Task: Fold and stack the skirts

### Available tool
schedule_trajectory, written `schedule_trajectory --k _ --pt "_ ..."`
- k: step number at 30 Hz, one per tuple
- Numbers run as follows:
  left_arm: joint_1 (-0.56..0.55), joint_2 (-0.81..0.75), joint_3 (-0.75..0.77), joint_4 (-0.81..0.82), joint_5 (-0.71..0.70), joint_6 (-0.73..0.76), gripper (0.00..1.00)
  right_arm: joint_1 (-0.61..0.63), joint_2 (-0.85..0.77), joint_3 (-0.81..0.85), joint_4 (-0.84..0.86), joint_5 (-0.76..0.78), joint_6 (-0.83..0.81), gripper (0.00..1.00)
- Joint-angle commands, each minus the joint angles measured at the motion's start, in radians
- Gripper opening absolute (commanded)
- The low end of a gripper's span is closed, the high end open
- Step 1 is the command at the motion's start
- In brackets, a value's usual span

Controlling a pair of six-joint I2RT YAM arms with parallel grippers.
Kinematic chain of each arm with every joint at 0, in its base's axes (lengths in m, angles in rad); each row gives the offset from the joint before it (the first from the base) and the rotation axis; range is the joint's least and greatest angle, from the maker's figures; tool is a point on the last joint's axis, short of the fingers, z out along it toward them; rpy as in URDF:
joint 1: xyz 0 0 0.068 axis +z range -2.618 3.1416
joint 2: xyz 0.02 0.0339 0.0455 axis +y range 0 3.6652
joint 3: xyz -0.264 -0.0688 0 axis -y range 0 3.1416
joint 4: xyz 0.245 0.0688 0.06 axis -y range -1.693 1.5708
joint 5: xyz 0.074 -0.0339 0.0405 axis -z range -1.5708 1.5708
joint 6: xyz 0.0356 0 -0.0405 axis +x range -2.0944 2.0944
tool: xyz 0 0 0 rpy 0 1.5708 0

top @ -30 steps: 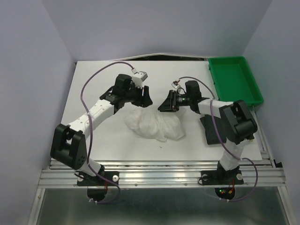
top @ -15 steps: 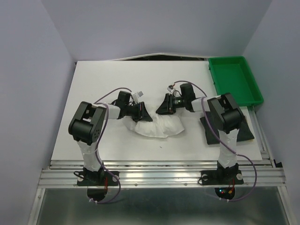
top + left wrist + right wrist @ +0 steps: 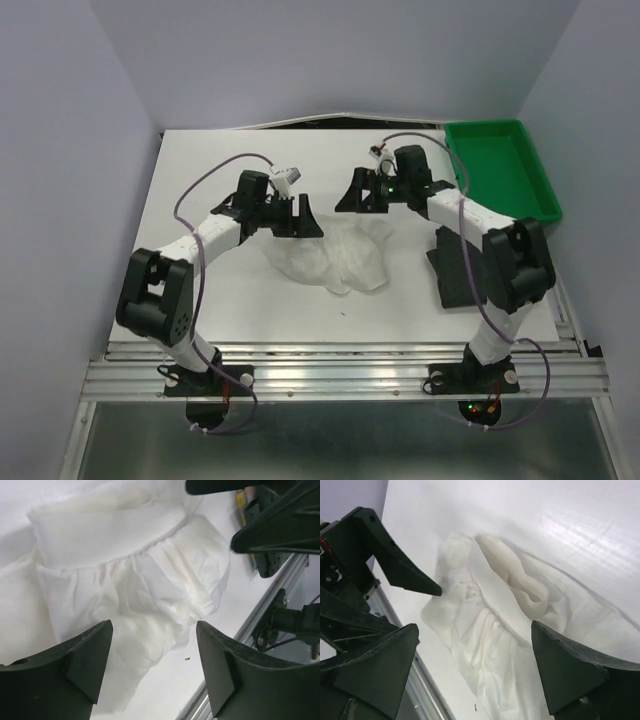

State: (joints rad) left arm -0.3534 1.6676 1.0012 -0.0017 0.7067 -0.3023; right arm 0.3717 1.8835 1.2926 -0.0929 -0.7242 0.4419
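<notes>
Both the left tool (image 3: 298,220) and right tool (image 3: 360,197) stand spread, empty, over the rumpled, crinkly white skirt (image 3: 335,257).

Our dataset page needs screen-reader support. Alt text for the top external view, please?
A crumpled white skirt lies mid-table; the left gripper and right gripper hang open over its far edge. A dark skirt lies partly under the right arm, and a green tray sits at the far right.
</notes>
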Motion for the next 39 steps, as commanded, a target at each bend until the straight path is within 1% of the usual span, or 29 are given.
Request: schedule_trajectory --k 1,2,5,6,8,9,12,14,17,18,21,23,24,25,26,29,31,33,39 --pt "0.008 -0.241 0.001 -0.157 -0.151 0.124 0.95 -0.005 -0.207 -0.007 -0.108 0.190 -0.074 1.00" --pt "0.028 -0.279 0.001 -0.175 -0.191 0.129 0.99 -0.005 -0.246 -0.028 -0.154 0.224 -0.075 1.00" --pt "0.074 -0.302 0.001 -0.236 -0.230 0.152 0.99 -0.014 -0.288 -0.091 -0.186 0.253 -0.055 1.00" --pt "0.117 -0.301 -0.007 -0.251 -0.210 0.158 0.99 -0.033 -0.293 -0.148 -0.186 0.258 -0.037 1.00" --pt "0.161 -0.293 -0.024 -0.258 -0.185 0.144 0.99 -0.072 -0.296 -0.205 -0.173 0.247 -0.006 1.00" --pt "0.204 -0.286 -0.056 -0.253 -0.155 0.132 0.99 -0.086 -0.294 -0.260 -0.163 0.226 0.009 1.00" --pt "0.243 -0.284 -0.142 -0.187 -0.103 0.071 0.99 -0.097 -0.288 -0.318 -0.107 0.181 0.040 1.00" --pt "0.246 -0.270 -0.199 -0.138 -0.099 0.034 0.99 -0.097 -0.268 -0.363 -0.047 0.154 0.064 1.00" --pt "0.264 -0.243 -0.234 -0.097 -0.107 0.006 0.99 -0.097 -0.238 -0.384 -0.022 0.178 0.070 1.00" --pt "0.274 -0.218 -0.248 -0.087 -0.089 -0.004 0.99 -0.097 -0.224 -0.388 -0.022 0.189 0.067 1.00" --pt "0.281 -0.160 -0.262 -0.020 -0.027 -0.033 0.99 -0.097 -0.184 -0.418 0.030 0.137 0.125 1.00" --pt "0.281 -0.134 -0.276 0.037 0.031 -0.060 0.99 -0.097 -0.176 -0.472 0.149 0.080 0.167 1.00" --pt "0.281 -0.108 -0.292 0.067 0.096 -0.090 0.99 -0.097 -0.179 -0.493 0.197 0.034 0.184 1.00" --pt "0.280 -0.095 -0.300 0.127 0.127 -0.099 0.99 -0.097 -0.182 -0.536 0.290 0.016 0.208 1.00" --pt "0.280 -0.076 -0.321 0.158 0.164 -0.112 0.99 -0.097 -0.181 -0.552 0.330 -0.009 0.216 1.00" --pt "0.280 -0.045 -0.348 0.287 0.214 -0.184 0.99 -0.097 -0.150 -0.569 0.424 -0.030 0.227 1.00" --pt "0.280 -0.005 -0.357 0.340 0.237 -0.222 0.99 -0.097 -0.112 -0.564 0.450 -0.034 0.225 1.00" --pt "0.280 0.024 -0.343 0.361 0.255 -0.233 0.99 -0.097 -0.087 -0.556 0.472 -0.034 0.225 1.00" --pt "0.212 0.027 -0.306 0.384 0.286 -0.222 0.99 -0.097 -0.032 -0.515 0.489 -0.008 0.213 1.00"
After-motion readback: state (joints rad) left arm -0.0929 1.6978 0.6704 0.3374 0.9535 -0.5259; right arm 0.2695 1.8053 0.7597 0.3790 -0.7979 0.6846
